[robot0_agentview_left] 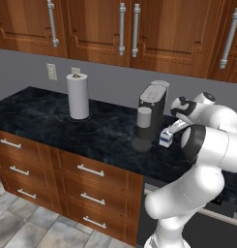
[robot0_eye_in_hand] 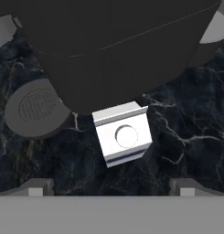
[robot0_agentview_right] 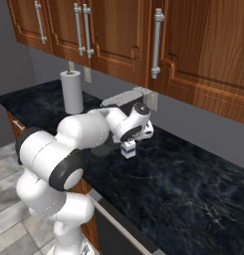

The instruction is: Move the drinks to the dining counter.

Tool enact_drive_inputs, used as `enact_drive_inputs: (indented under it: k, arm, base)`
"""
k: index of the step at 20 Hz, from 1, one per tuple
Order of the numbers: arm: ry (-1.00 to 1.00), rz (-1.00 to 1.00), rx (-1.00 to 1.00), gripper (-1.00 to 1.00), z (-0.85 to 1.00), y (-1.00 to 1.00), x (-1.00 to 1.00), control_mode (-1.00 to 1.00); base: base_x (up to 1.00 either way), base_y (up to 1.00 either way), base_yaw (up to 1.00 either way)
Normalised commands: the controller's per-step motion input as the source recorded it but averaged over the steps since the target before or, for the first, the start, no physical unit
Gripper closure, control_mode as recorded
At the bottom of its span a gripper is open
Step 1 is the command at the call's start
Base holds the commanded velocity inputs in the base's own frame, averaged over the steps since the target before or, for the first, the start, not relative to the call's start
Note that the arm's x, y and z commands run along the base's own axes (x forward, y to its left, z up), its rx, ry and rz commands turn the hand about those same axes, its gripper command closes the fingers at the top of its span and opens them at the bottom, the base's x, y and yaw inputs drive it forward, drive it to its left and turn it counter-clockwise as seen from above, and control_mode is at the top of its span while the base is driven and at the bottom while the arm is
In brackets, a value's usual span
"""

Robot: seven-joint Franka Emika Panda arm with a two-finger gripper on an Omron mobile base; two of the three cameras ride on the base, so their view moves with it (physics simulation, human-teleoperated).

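Crowding is the main risk here. We have the gripper (robot0_eye_in_hand: 111,189) spread as wide as it goes, holding nothing, poised above the small white-and-blue gabled carton (robot0_eye_in_hand: 124,135), which stands on the black marble counter (robot0_agentview_right: 193,184) beneath the wooden wall cupboards (robot0_agentview_right: 203,55). The carton sits just beside the coffee machine (robot0_agentview_left: 153,107), on its right side in the left base view, close to touching it; in the hand view the machine's dark body looms right over the carton's far edge. If we come down off-centre toward the machine, a finger could strike its housing or its round drip tray (robot0_eye_in_hand: 35,109) (the grey disc off to the carton's left there), and the carton could be nudged or tipped. A grip across the sloped gable could also slip, we judge, since that top offers no flat faces.

Open room lies on the near side and to the carton's right, where bare counter runs on. The paper-towel roll (robot0_agentview_left: 78,96) stands well apart. The cupboards overhang the back of the counter, so a lift has to stay modest and pull back toward us before rising.
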Motion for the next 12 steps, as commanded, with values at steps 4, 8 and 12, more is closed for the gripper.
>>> enact_drive_inputs:
  k: [4,8,12]
  arm:
    - [-0.02,0.04,0.00,-1.00,-0.03,0.00,0.00,-1.00]
    - [0.00,0.06,0.00,-1.00,-0.18,0.00,0.03,-1.00]
    - [0.00,0.06,0.00,-1.00,-0.26,0.00,0.11,-1.00]
  base:
    - [0.00,0.00,0.00]
    - [0.00,0.00,0.00]
    - [0.00,0.00,0.00]
